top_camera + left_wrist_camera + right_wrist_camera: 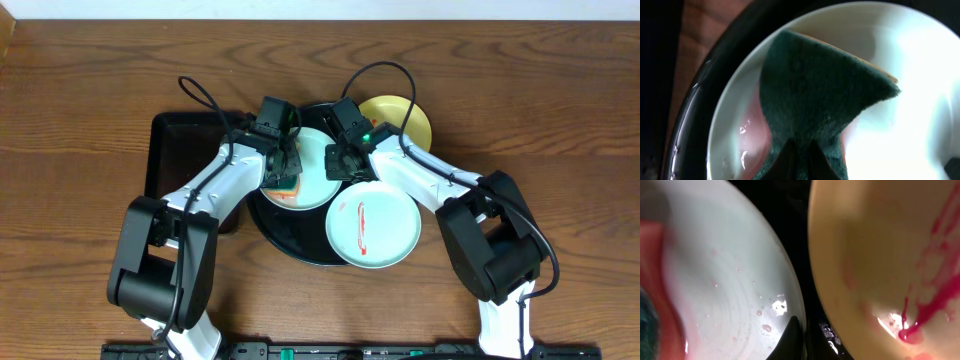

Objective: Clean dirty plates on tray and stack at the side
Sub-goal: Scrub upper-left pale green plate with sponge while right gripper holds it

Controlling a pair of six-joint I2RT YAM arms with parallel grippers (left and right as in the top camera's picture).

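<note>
The round black tray (275, 225) holds three dirty plates. On the back-left pale blue plate (318, 152) my left gripper (283, 168) is shut on a green sponge (815, 95), which is pressed flat on the pink-smeared plate (920, 100). My right gripper (341, 165) is shut on that plate's right rim (785, 285); its fingertips (793, 330) pinch the edge. A second pale blue plate (372, 222) with a red streak lies at the front right. The yellow plate (405, 120) at the back right, partly under the right arm, carries a red smear (912, 330).
A smaller rectangular black tray (165, 150) sits left of the round tray, partly under the left arm. Bare wooden table (560, 120) surrounds everything. The round tray's glossy rim (695, 125) runs close beside the sponged plate.
</note>
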